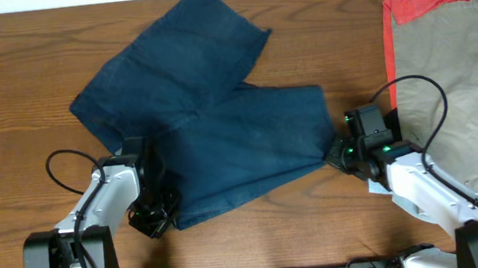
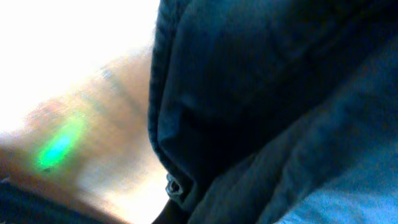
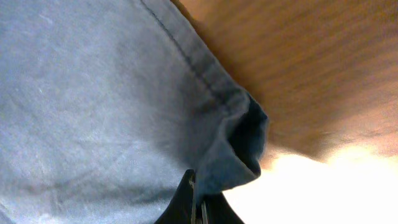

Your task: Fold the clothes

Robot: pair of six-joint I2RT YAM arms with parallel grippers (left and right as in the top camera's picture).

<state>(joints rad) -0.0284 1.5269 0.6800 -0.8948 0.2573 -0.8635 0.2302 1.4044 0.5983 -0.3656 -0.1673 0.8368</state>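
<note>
The clothes (image 1: pixel 220 118) are dark navy shorts lying wrinkled on the wooden table, one leg reaching up-left and the other to the right. My left gripper (image 1: pixel 160 214) is at the garment's lower-left corner. In the left wrist view the navy cloth (image 2: pixel 261 93) covers the middle and right of the frame close up, with a small pale button (image 2: pixel 173 185) at its edge, and the fingers are mostly hidden. My right gripper (image 1: pixel 336 154) is at the right leg's corner. In the right wrist view its fingers (image 3: pixel 198 208) are pinched shut on the hem (image 3: pixel 242 143).
A khaki-grey garment (image 1: pixel 454 87) lies on a red garment (image 1: pixel 424 2) at the table's right edge, close to my right arm. Bare wood (image 1: pixel 5 77) shows at the left and along the front. Black cables loop over both arms.
</note>
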